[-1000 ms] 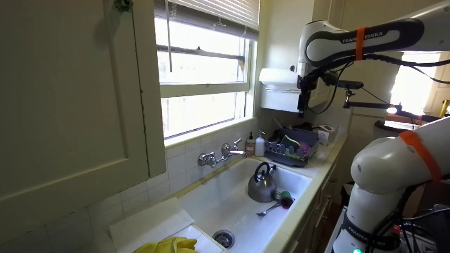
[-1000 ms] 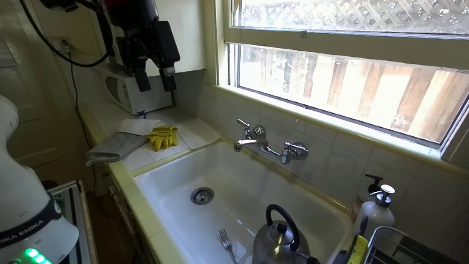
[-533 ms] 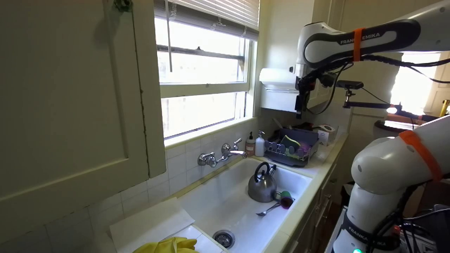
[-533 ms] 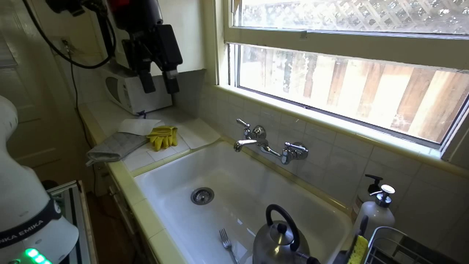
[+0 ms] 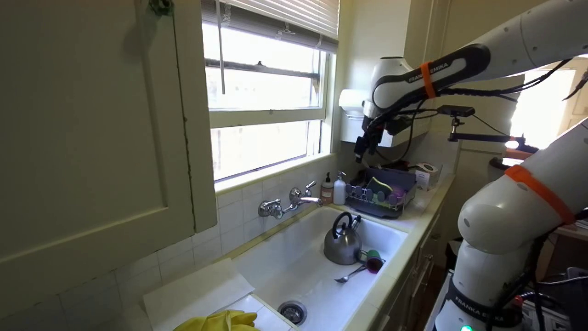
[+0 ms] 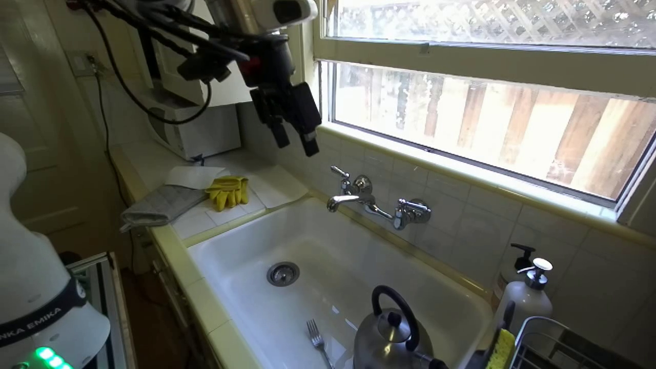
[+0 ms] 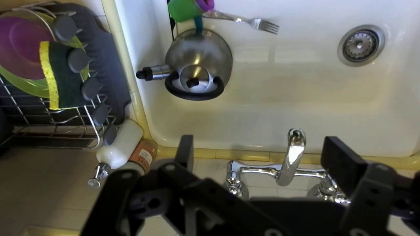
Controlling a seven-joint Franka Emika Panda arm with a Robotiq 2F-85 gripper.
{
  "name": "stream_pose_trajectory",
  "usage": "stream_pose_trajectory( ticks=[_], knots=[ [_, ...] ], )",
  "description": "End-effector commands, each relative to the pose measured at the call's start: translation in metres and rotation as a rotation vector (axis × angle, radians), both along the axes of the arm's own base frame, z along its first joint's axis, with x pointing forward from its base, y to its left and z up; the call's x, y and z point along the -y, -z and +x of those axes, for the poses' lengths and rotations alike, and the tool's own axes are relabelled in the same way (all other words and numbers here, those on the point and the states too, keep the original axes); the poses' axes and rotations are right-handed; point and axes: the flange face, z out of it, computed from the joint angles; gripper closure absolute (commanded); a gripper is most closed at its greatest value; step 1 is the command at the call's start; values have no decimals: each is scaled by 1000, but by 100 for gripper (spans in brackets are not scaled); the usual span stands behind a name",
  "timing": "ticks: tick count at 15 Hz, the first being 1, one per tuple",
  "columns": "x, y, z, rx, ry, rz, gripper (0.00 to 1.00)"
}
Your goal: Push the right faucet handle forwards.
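Note:
The right faucet handle is the small chrome knob on the soap-bottle side of the wall faucet. It shows in both exterior views [image 5: 309, 187] [image 6: 410, 211] and at the left of the spout in the wrist view [image 7: 235, 187]. The matching left handle [image 6: 341, 174] and the curved spout [image 6: 348, 200] show beside it. My gripper [image 6: 297, 144] is open and empty. It hangs in the air above the sink, higher than the faucet and apart from it. In the wrist view my fingers [image 7: 186, 150] frame the faucet, and one covers part of the left handle.
A steel kettle [image 7: 200, 55], a green cup [image 7: 185, 9] and a fork [image 7: 262, 25] are in the white sink [image 6: 307, 246]. Soap bottles [image 5: 339, 189] and a dish rack [image 5: 381, 197] stand at its right end. Yellow gloves [image 6: 228, 192] lie at its left.
My gripper has moved out over the sink toward the window wall and faucet, and somewhat lower. It is tilted now and stays open. The faucet has not moved.

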Motion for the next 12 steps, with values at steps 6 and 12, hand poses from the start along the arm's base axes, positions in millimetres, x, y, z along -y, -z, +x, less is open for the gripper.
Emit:
stream_pose_trajectory(
  ticks=[6, 12],
  knots=[
    [51, 54, 46, 102, 59, 57, 0],
    [62, 64, 62, 91, 65, 64, 0]
  ],
)
